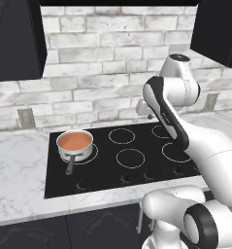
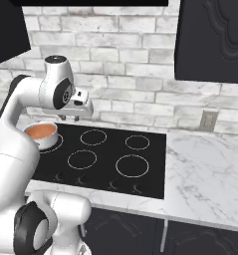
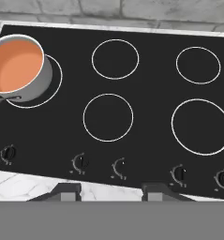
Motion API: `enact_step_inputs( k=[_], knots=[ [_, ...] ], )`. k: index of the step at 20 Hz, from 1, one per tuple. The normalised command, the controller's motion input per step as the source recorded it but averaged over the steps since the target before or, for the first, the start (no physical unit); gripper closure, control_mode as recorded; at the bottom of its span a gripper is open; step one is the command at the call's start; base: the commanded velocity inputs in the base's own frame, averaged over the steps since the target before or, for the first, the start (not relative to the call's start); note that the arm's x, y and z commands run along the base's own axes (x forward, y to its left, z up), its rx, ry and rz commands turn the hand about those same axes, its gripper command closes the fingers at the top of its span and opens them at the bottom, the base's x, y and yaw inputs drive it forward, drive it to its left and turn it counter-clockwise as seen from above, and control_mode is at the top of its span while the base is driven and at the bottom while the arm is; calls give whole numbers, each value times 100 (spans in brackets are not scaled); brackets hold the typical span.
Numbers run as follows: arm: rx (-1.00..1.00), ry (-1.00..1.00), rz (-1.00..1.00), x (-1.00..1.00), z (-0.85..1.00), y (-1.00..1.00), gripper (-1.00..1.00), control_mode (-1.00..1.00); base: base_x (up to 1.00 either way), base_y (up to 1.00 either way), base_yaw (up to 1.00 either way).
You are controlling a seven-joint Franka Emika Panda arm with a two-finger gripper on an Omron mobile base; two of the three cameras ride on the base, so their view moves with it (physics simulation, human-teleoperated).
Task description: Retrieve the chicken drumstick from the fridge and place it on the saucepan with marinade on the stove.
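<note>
The saucepan with marinade (image 1: 74, 142) (image 2: 41, 132) (image 3: 17, 65), shiny steel and full of orange-red liquid, stands on the stove's (image 1: 103, 168) (image 2: 108, 149) (image 3: 148, 91) back left burner, its dark handle pointing toward the front. My gripper (image 2: 73, 118) (image 3: 111, 190) hangs high above the middle of the cooktop, looking straight down. Its two dark fingertips (image 3: 64, 190) peek up at the bottom of the hand view, and nothing shows between them. It is open. The chicken drumstick and the fridge are out of view.
White marble counter (image 1: 20, 170) (image 2: 205, 164) runs on both sides of the stove. A row of knobs (image 3: 80, 161) lines its front edge. Dark upper cabinets (image 1: 15, 39) (image 2: 210, 40) hang at both sides, against a white brick wall with outlets (image 1: 26, 117) (image 2: 207, 121).
</note>
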Motion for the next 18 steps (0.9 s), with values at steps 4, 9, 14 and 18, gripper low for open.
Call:
enact_step_inputs(
  k=[4, 9, 14, 18],
  knots=[
    [0, -8, 0, -57, -2, 0, -100, -100, 0, 0, 0],
    [0, -5, 0, -98, -18, 0, -100, -100, 0, 0, 0],
    [0, -2, 0, -74, -12, 0, -100, -100, 0, 0, 0],
    [0, -3, 0, -48, -1, 0, -100, -100, 0, 0, 0]
  ],
)
